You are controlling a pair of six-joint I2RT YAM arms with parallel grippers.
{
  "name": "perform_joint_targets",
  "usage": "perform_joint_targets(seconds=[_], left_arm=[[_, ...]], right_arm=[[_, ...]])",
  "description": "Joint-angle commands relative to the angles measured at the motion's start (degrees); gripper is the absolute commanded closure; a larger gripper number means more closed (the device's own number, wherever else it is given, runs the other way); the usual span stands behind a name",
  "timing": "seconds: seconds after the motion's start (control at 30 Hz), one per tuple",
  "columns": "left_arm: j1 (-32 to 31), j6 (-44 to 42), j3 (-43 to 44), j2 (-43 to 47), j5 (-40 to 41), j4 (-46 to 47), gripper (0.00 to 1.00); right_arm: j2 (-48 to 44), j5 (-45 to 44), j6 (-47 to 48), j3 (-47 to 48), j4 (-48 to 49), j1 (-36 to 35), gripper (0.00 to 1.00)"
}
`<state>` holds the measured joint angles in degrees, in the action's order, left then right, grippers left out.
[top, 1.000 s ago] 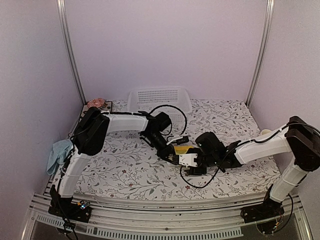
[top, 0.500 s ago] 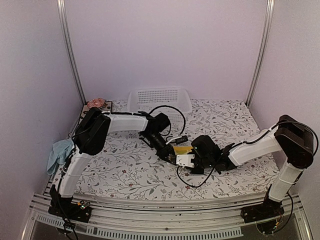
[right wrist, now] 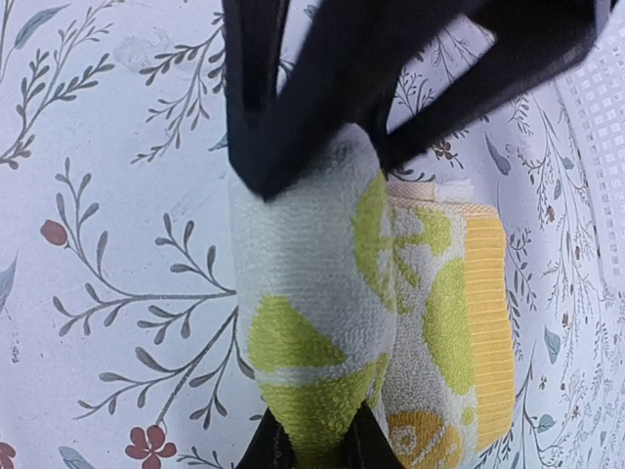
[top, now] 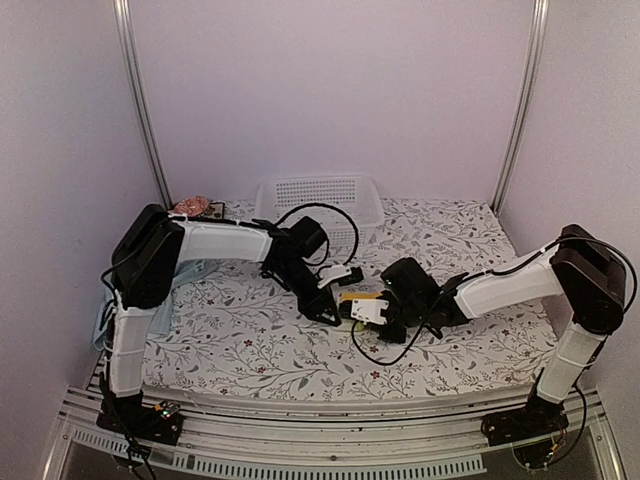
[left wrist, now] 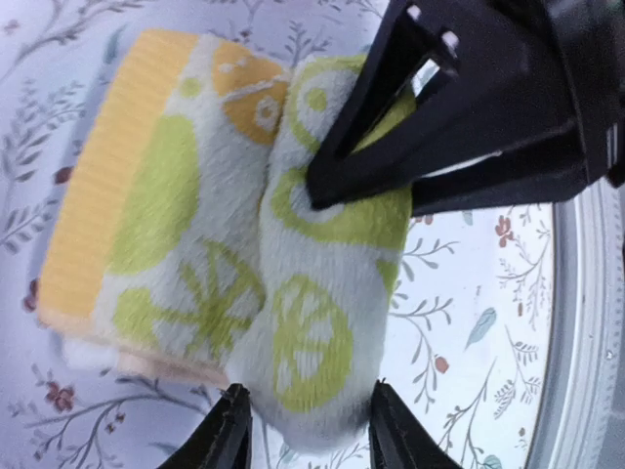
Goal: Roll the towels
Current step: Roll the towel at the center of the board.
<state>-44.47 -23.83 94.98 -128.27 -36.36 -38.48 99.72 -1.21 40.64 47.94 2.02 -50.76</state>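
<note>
The yellow-green towel [top: 360, 296] lies mid-table, partly rolled. In the left wrist view its roll [left wrist: 327, 293] rests against the flat, orange-edged tail [left wrist: 137, 195]. My left gripper [left wrist: 311, 428] stands open, with a fingertip on each side of the roll's near end. My right gripper [right wrist: 314, 447] is shut on the roll's other end [right wrist: 308, 322], pinching the cloth between its tips. In the top view the two grippers meet over the towel, left gripper [top: 335, 303] and right gripper [top: 368, 310]. The pale blue towel [top: 101, 322] hangs at the table's left edge, mostly hidden behind the left arm.
A white perforated basket [top: 320, 195] stands at the back centre, close behind the left forearm. A pink object [top: 192, 206] sits in the back left corner. A floral mat [top: 250, 350] covers the table. Black cables [top: 385, 355] loop beside the right wrist.
My right gripper has closed on the end of the roll. My left gripper has opened off the towel. My left wrist has shifted a little to the left and back.
</note>
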Motion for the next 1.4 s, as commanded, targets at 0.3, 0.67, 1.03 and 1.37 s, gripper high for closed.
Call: perform_joint_targets(seconds=[0.3, 0.67, 1.03, 1.37], left_arm=[[-0.60, -2.08, -29.20, 20.81, 18.10, 33.74, 0.57], [-6.25, -14.50, -46.66, 28.38, 25.34, 57.39, 0.57], [-11.13, -22.32, -50.00, 26.28, 28.14, 64.77, 0.57], [-15.36, -26.59, -43.51, 16.68, 36.47, 64.31, 0.57]], right_arm=[[4.32, 18.94, -7.51, 10.13, -20.60, 6.36, 0.89], [11.97, 32.03, -11.99, 18.03, -30.44, 9.93, 0.87], [20.56, 37.84, -14.64, 28.86, -39.87, 13.30, 0.85], [22.71, 39.90, -14.81, 30.37, -41.92, 13.32, 0.85]])
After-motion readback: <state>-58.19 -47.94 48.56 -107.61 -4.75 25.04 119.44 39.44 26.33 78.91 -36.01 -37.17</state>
